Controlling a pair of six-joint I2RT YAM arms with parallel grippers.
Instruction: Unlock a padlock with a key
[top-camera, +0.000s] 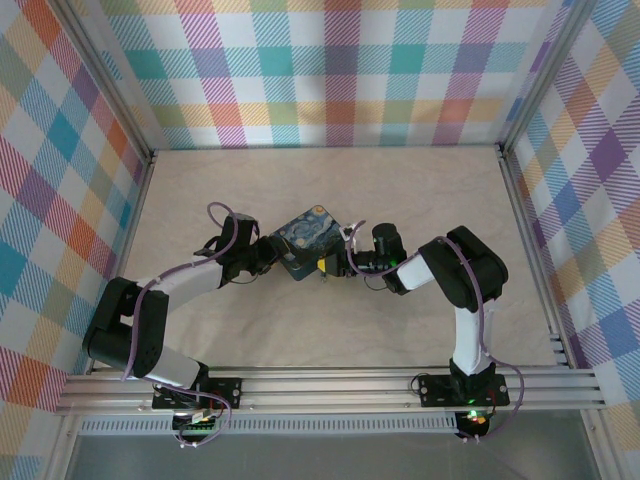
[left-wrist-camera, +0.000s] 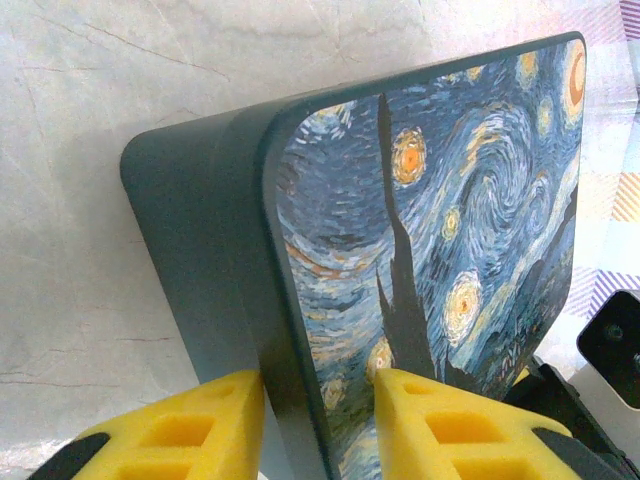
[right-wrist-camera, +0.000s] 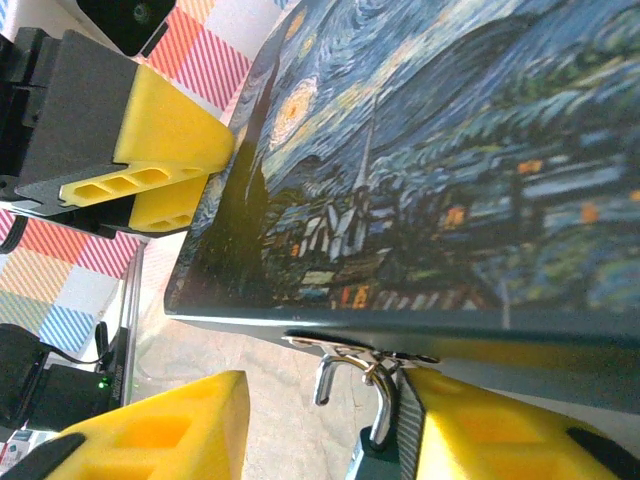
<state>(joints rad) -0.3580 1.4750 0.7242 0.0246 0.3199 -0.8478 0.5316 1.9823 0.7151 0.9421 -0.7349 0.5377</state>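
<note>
The dark-blue box with the swirly painting print (top-camera: 308, 238) lies mid-table. My left gripper (left-wrist-camera: 320, 430) is shut on the box's (left-wrist-camera: 420, 230) near corner, one yellow finger on the plain side wall and the other on the painted lid. In the right wrist view, the small blue-grey padlock (right-wrist-camera: 378, 455) hangs by its thin silver shackle (right-wrist-camera: 372, 375) from the box's metal hasp (right-wrist-camera: 350, 350). One shackle end stands free of the body. My right gripper (right-wrist-camera: 320, 430) is open, and the lock rests against its right finger (right-wrist-camera: 500, 430). The key is hidden.
Plaid walls and aluminium rails (top-camera: 320, 385) enclose the beige table (top-camera: 420, 190). Purple cables run along both arms. The left gripper's yellow finger (right-wrist-camera: 165, 150) shows at the box's far corner in the right wrist view. Open tabletop lies behind and beside the box.
</note>
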